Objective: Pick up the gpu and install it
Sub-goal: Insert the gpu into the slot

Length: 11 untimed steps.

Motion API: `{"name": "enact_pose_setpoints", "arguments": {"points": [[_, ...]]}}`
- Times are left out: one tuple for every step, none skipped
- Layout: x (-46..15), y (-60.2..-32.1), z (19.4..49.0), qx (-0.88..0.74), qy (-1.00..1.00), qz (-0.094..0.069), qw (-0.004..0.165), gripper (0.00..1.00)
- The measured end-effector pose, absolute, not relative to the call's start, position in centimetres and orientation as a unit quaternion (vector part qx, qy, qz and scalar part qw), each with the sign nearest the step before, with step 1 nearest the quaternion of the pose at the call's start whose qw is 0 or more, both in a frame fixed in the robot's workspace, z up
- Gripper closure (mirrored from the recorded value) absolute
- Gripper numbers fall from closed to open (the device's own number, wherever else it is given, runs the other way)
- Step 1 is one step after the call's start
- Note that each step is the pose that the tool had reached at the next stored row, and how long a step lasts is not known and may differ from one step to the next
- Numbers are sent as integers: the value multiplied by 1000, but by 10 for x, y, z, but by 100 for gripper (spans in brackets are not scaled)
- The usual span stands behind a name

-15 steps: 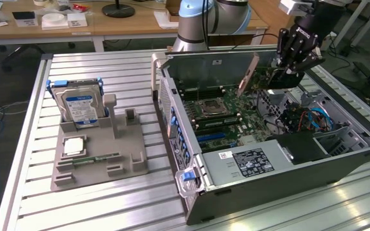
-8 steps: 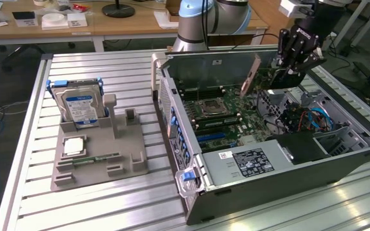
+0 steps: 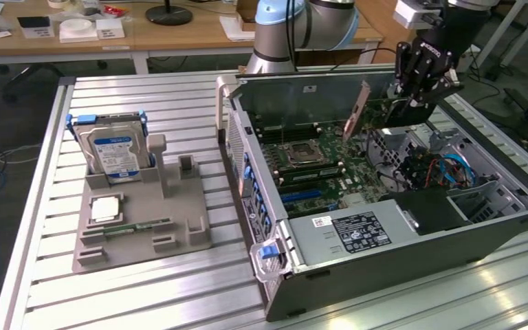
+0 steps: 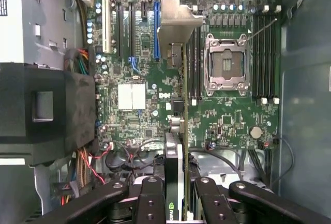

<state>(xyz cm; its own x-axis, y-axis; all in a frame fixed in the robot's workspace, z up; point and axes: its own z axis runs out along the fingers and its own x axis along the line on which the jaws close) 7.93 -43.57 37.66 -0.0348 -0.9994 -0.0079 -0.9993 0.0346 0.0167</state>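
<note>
Your pincer [image 4: 178, 195] grips the gpu [image 4: 174, 154] on edge, held just above the motherboard [image 4: 227, 118] inside the open case [image 3: 411, 254].

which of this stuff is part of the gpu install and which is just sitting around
In the job: gpu, clamped in the gripper; open computer case; motherboard inside it.
Lying about: hard drive, memory stick, the grey holder they sit in.

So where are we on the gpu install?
Done: gpu is picked up, over the open case. In hand: gripper jaws closed on it, card edge-down above the motherboard. Left: seating it; it looks clear of any slot.
</note>
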Motion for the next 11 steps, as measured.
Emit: {"name": "enact_pose_setpoints", "arguments": {"points": [[79,-436,377,695,-719,-9,3,73],[78,-436,376,695,-719,-9,3,73],[78,-435,376,695,-719,-9,3,73],[77,-435,376,695,-719,-9,3,73],[76,-435,376,695,-719,-9,2,73],[76,-435,376,695,-719,-10,0,73],[76,-435,376,695,-719,-11,-2,73],[76,-435,376,695,-719,-11,-2,73],[76,-435,376,695,-719,-11,-2,73],[76,-435,376,695,-719,-12,-2,73],[75,-435,376,695,-719,-14,-5,73]]}}
